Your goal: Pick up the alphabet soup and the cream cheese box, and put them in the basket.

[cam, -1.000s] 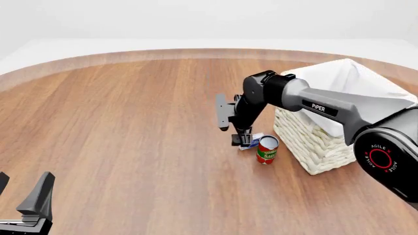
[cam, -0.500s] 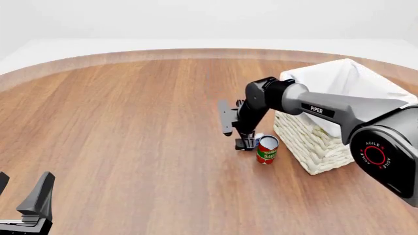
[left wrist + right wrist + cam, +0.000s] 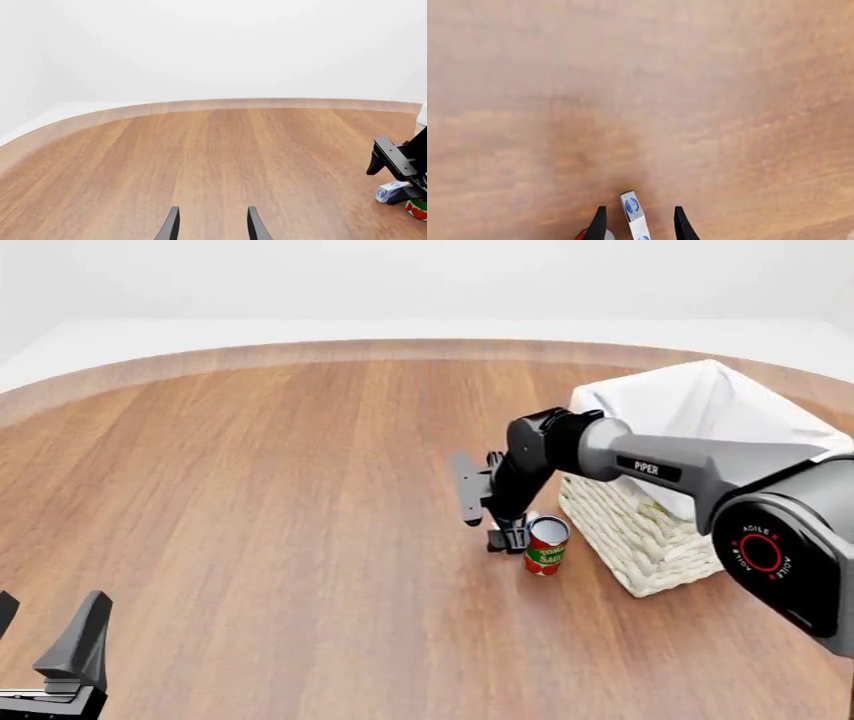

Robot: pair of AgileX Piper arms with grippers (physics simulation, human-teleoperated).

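Cream cheese box [image 3: 634, 216]: it stands on edge on the table, between the two fingers of my right claw [image 3: 636, 224], with a gap showing on either side in the right wrist view.
Handling: I judge it light, thin-walled card, stiff enough for a gentle pinch but easy to crush or tip; being so narrow, it may slide flat if one finger arrives first.
Where to hold: across its two broad faces, near the middle, so it cannot swivel in the grip.
Right claw: lowered to the wood, fingers a little apart and straddling the box; I cannot see contact on either face, so I call it released, not yet grasping.
Red and green can [image 3: 545, 545]: just beside the right claw, on the basket side, close enough that I worry about nudging it as I close.
Basket [image 3: 627, 520]: just beyond that can, near enough for a short carry.
Alphabet soup: I cannot find it in any view; it may lie inside the basket, whose interior is hidden from me.
Left claw [image 3: 211, 227]: fingers parted, gripping nothing, well apart from everything, bare table ahead of it.
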